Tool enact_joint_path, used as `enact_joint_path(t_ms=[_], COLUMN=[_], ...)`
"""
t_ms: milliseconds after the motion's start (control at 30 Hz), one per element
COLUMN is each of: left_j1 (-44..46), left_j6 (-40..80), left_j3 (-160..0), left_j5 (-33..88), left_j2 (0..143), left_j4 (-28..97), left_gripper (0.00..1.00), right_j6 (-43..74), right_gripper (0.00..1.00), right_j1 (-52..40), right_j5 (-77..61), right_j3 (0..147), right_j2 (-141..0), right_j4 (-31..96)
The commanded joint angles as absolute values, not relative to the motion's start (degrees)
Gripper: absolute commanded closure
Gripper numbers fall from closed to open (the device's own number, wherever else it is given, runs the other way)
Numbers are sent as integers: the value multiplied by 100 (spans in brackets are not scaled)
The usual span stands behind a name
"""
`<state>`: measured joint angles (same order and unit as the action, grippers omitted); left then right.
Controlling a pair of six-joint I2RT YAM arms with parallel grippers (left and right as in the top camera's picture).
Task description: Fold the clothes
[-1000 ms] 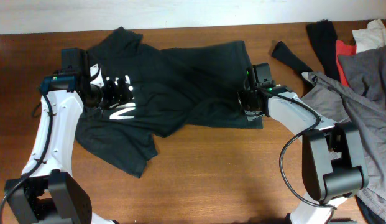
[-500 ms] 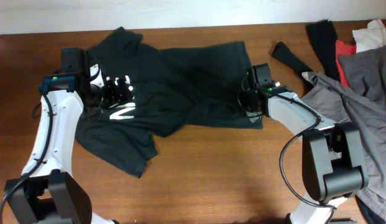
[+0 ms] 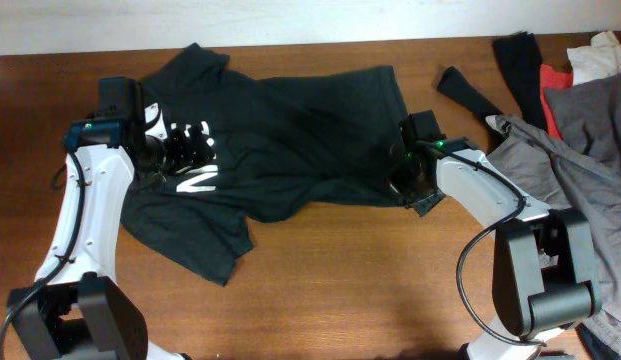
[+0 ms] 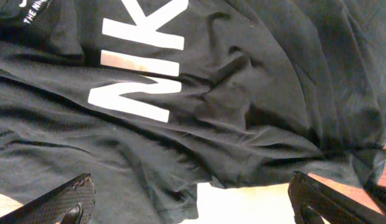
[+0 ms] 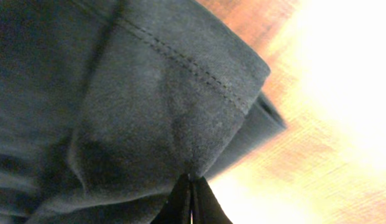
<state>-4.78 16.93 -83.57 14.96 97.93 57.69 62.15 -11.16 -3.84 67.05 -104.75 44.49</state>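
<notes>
The clothes [image 3: 290, 140], a very dark T-shirt with white block lettering [image 3: 195, 180], lie spread and rumpled across the table's left and middle. My left gripper [image 3: 185, 150] hovers over the lettering. In the left wrist view its fingertips [image 4: 62, 200] stand far apart at the bottom corners, open, with the lettering [image 4: 133, 62] and a strip of table under the gripper [image 4: 193, 205]. My right gripper [image 3: 407, 186] is at the shirt's right lower corner. The right wrist view shows it [image 5: 191, 190] shut on the stitched hem [image 5: 199, 74], the cloth bunched at its tips.
A heap of other garments lies at the right: a light grey one [image 3: 580, 140], a red scrap [image 3: 556, 85], a white piece [image 3: 602, 55] and a black cloth strip [image 3: 468, 90]. Brown wooden table [image 3: 350, 290]; its far edge meets a white wall.
My right gripper finished closing on the hem and shifted slightly right and toward the front, tugging the corner with it. The left arm has not moved.
</notes>
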Motion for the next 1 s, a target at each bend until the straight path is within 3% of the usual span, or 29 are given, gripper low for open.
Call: enact_joint_path(t_ms=[0,600,800,833,867,900,933,967], left_j1=[-464,-464,-464,-464,-464,-464,-464,-464], left_j6=[1664,1664,1664,1664,1664,1664,1664,1664], left_j3=[-8331,-8331,-8331,-8331,-8331,-8331,-8331,-8331], left_j5=[1498,1498,1498,1498,1498,1498,1498,1498], left_j2=[9813,9813,9813,9813,9813,9813,9813,9813], left_j4=[5771,5774,5774,5774,5774,5774,5774,5774], left_gripper=[1,1,1,1,1,1,1,1], right_j6=[5924,5572,5315,5159,4991,4812,4628,4501], right_gripper=[96,96,85,79,60,24,14,13], right_j1=[-1162,-1162,-1168,-1166,-1166,-1166,-1166,-1166], right_j5=[-163,309,305,305,281,224,163,121], right_j3=[6665,6663,6663,6663,6663,6663,6663,6663], right_j2=[-10353,-10353,-10353,-10353,-10353,-10353,-10353,-10353], right_j4=[4794,6825,7054,7054,7057,7059,7074,7078])
